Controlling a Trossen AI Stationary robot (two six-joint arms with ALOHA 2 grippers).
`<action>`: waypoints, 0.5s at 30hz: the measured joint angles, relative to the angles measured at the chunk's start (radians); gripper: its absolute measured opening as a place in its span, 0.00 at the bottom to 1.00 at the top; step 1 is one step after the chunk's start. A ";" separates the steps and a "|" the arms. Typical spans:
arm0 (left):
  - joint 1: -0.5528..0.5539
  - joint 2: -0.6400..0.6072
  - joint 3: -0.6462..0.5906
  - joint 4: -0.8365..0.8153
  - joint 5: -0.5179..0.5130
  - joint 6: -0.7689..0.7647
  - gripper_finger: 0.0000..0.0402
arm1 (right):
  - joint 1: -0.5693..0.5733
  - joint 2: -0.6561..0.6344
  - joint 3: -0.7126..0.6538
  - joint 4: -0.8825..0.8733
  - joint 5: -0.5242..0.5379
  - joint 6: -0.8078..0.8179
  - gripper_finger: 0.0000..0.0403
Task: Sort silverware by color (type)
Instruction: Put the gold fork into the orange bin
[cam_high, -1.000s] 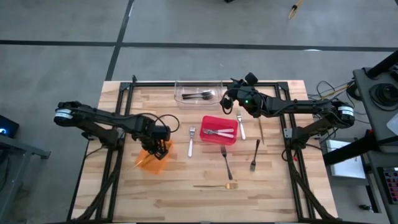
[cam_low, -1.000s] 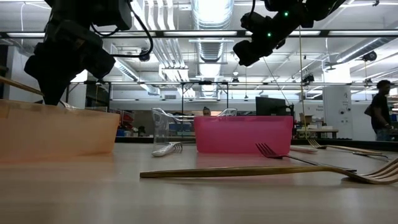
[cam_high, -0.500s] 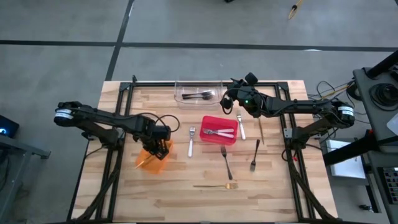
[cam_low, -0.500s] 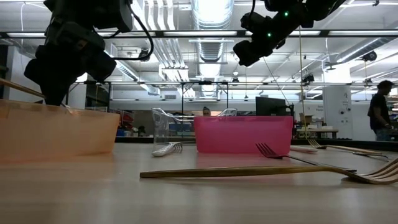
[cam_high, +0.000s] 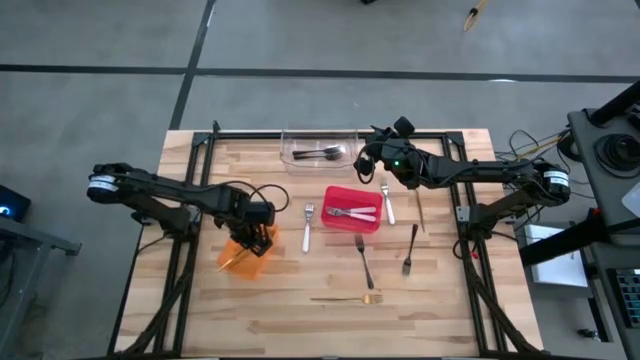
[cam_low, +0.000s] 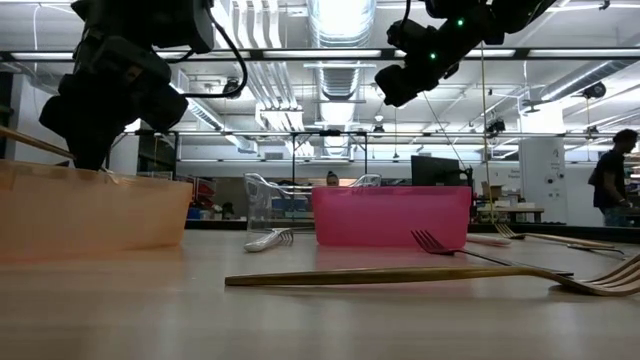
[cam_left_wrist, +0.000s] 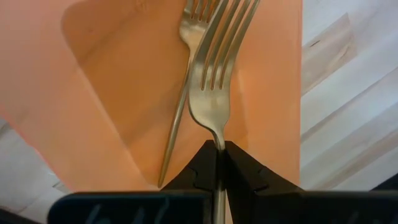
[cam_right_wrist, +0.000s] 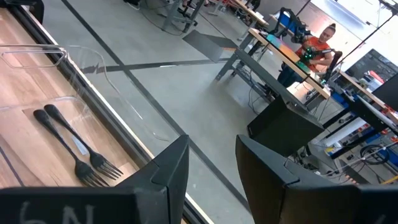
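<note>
My left gripper (cam_left_wrist: 219, 148) hangs over the orange bin (cam_high: 243, 258) at the table's left, shut on a gold fork (cam_left_wrist: 217, 62) whose tines reach into the bin. A second gold fork (cam_left_wrist: 177, 106) lies on the bin's floor. My right gripper (cam_high: 372, 160) waits open, high beside the right end of the clear bin (cam_high: 320, 148), which holds two black forks (cam_right_wrist: 68, 149). The red bin (cam_high: 352, 209) in the middle holds silver forks. Loose on the table lie a silver fork (cam_high: 308, 228), another silver fork (cam_high: 387, 200), two black forks (cam_high: 364, 260) and a gold fork (cam_high: 345, 298). My left gripper pinches the gold fork's neck (cam_left_wrist: 217, 134), just behind the tines, between its two fingers. The fingers point steeply down from above, and the fork runs across them, its handle passing back between them. The tines (cam_left_wrist: 227, 31) stand over the bin's floor; whether they touch it, I cannot tell.
A thin gold utensil (cam_high: 420, 208) lies near the right rail, and a black fork (cam_high: 410, 250) in front of it. Dark frame rails (cam_high: 190, 200) run along both table sides. Bare wood lies along the near edge (cam_high: 300, 330). A person (cam_low: 610, 180) stands beyond the table.
</note>
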 joint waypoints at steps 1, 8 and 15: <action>0.000 0.005 0.000 0.001 0.000 0.000 0.00 | 0.000 0.000 0.000 0.000 0.000 0.000 0.31; 0.011 0.031 0.000 0.013 0.000 0.009 0.00 | 0.000 0.000 0.000 0.000 0.000 0.000 0.31; 0.013 0.046 0.000 0.015 -0.001 0.001 0.00 | 0.000 0.000 0.000 0.000 0.000 -0.008 0.31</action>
